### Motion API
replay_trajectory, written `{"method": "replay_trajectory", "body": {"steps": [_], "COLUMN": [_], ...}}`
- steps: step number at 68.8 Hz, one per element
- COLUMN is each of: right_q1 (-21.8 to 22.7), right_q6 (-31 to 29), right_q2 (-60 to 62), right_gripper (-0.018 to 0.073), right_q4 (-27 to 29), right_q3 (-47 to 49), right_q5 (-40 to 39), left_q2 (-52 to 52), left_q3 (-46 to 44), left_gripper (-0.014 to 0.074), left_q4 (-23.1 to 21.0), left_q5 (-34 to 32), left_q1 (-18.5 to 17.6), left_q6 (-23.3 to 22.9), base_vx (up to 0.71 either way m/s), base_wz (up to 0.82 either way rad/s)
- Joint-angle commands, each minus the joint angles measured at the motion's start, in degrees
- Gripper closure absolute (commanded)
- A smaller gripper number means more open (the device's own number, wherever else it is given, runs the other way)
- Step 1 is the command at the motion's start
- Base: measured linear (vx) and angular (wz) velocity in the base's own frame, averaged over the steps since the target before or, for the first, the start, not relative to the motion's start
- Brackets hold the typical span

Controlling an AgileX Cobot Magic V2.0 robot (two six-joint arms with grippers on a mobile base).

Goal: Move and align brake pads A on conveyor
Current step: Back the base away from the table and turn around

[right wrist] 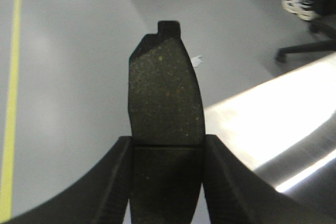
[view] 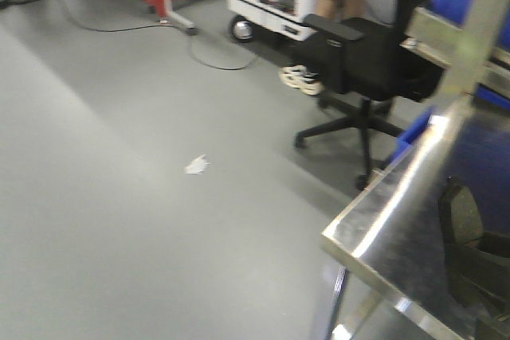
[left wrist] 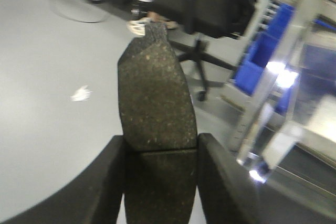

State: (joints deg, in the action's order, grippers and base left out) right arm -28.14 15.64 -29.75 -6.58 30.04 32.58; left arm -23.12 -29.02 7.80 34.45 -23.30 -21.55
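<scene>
Left wrist-mounted view: the left pincer (left wrist: 160,174) is clamped on a brake pad (left wrist: 155,98), fingers (left wrist: 107,182) pressed to its two long edges near the groove, the pad standing out lengthwise, held in the air over grey floor (left wrist: 47,129). A scrap of white paper (left wrist: 80,94) lies on the floor to the left; a black office chair (left wrist: 210,14) and blue bins (left wrist: 260,59) sit beyond, right. Right wrist-mounted view: the right pincer (right wrist: 167,182) grips a second brake pad (right wrist: 164,95) the same way, tab end outward, above floor with a yellow line (right wrist: 11,93) at far left and the shiny steel desk (right wrist: 273,114) to the right. Exterior front-facing view: mostly floor, the chair further right, the desk corner (view: 382,228) at lower right, a dark blurred shape on it I cannot identify.
</scene>
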Motion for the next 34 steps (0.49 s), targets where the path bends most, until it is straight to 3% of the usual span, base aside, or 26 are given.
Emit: {"method": "replay_trajectory", "body": {"steps": [1,34], "right_q1": [0.1,0.1], "right_q6": [-0.4,-0.4], "right_q2": [-0.1,-0.1], "right_gripper": [0.0569,0.0569], "right_q4": [-0.7,-0.7], "right_q3": [1.8,1.8], "right_q5": [-5.1,-5.0], "left_q2": [-0.2,-0.2], "left_q3": [-1.7,-1.7], "left_gripper": [0.0451,0.0451], "left_q4": [0.3,0.3], "left_q5": [-5.2,-5.2], "left_q1": [-0.2,-0.2], "left_q6": [0.0,0.0], "base_vx": [-0.02,0.06], "base_wz": [0.74,0.63]}}
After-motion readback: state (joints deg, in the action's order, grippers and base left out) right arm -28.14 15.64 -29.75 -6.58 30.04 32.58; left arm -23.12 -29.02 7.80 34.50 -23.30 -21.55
